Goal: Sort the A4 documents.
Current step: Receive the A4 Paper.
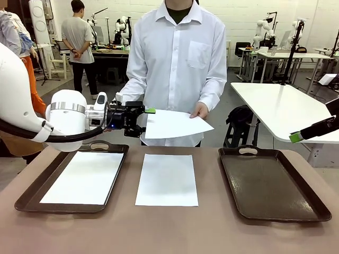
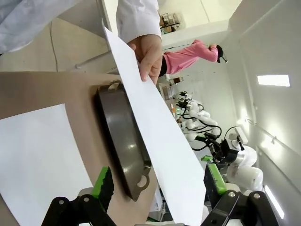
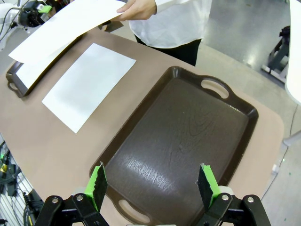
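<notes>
Our left arm (image 1: 16, 100) comes in from nine o'clock and holds level, with our left pincer (image 1: 144, 121) aimed towards three o'clock. Its jaws are spread wide, one finger above the other, clamped on nothing. Our right pincer (image 1: 295, 137) pokes in at three o'clock, raised and tilted downward, jaws equally wide and empty
</notes>
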Tool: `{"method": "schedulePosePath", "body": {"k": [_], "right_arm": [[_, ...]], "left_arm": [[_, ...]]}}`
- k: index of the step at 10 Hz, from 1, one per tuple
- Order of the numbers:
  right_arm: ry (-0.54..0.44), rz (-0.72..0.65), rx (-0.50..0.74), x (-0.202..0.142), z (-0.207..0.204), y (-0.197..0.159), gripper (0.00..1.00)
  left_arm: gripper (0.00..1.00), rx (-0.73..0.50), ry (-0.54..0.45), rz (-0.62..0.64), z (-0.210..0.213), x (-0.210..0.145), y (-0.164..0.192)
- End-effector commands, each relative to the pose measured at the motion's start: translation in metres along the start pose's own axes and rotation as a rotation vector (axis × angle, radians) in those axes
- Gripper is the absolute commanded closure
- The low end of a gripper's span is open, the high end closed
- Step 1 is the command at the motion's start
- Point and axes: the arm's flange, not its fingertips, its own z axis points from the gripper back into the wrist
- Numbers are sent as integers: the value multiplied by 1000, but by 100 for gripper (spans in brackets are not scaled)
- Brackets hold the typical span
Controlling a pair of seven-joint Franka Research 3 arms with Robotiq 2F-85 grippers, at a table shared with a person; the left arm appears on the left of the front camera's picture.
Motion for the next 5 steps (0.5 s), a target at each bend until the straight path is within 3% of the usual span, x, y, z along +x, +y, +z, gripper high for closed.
{"method": "schedulePosePath", "body": {"k": [1,5], "right_arm": [[-10,2,17,-1,-2,-2,0],[-10,2,17,-1,-2,-2,0]], "left_arm": [[0,-58,-14,36,-11,7,-1],[0,-84,33,90,-18,8,6]]}}
